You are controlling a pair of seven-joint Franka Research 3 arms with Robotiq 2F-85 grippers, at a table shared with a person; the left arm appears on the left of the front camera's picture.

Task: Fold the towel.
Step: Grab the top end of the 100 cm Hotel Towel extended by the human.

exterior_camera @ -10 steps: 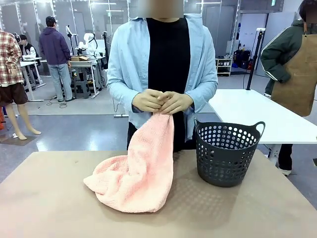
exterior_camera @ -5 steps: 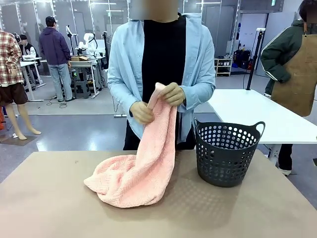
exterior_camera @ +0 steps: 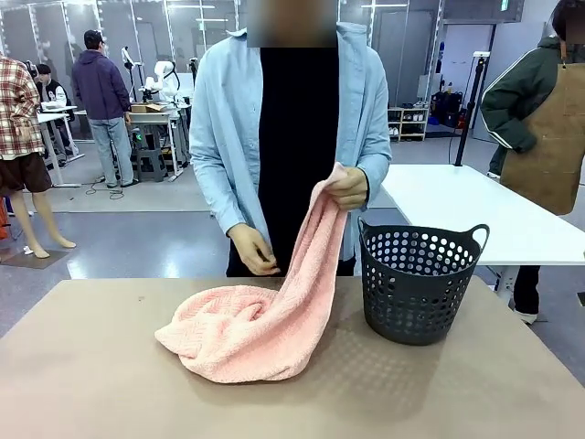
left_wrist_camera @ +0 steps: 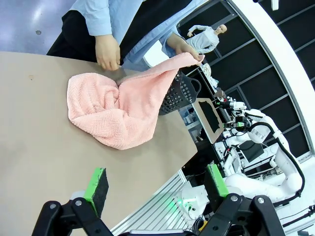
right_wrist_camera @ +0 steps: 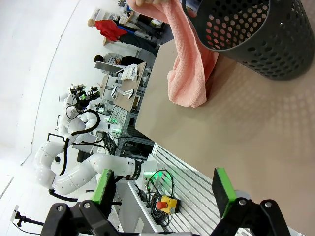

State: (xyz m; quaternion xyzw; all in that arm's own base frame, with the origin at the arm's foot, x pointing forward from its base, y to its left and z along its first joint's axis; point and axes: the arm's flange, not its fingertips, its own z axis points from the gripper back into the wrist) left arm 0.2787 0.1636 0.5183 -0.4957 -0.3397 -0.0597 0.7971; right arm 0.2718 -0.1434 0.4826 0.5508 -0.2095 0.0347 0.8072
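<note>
Left gripper point(left_wrist_camera: 156, 183): jaws spread wide, nothing between the green pads point(left_wrist_camera: 97, 183). It hangs over bare worktop point(left_wrist_camera: 34, 162) on the robot's side, well apart from the towel point(left_wrist_camera: 118, 110).

Right gripper point(right_wrist_camera: 162, 191): jaws likewise wide, empty, above the worktop's near edge and well short of the basket point(right_wrist_camera: 251, 29).

Towel point(exterior_camera: 247, 329): salmon-pink, unfolded. Most of it lies as a rumpled heap on the worktop, left of the basket point(exterior_camera: 420, 283). One corner is lifted by the person's raised hand point(exterior_camera: 349, 187) at chest height, and a band of cloth slopes from there down to the heap. The person's lower hand point(exterior_camera: 251, 249) is at the far edge of the cloth; grip unclear.

Basket: dark, perforated, upright, just beside the towel. Contact between them cannot be told.
</note>
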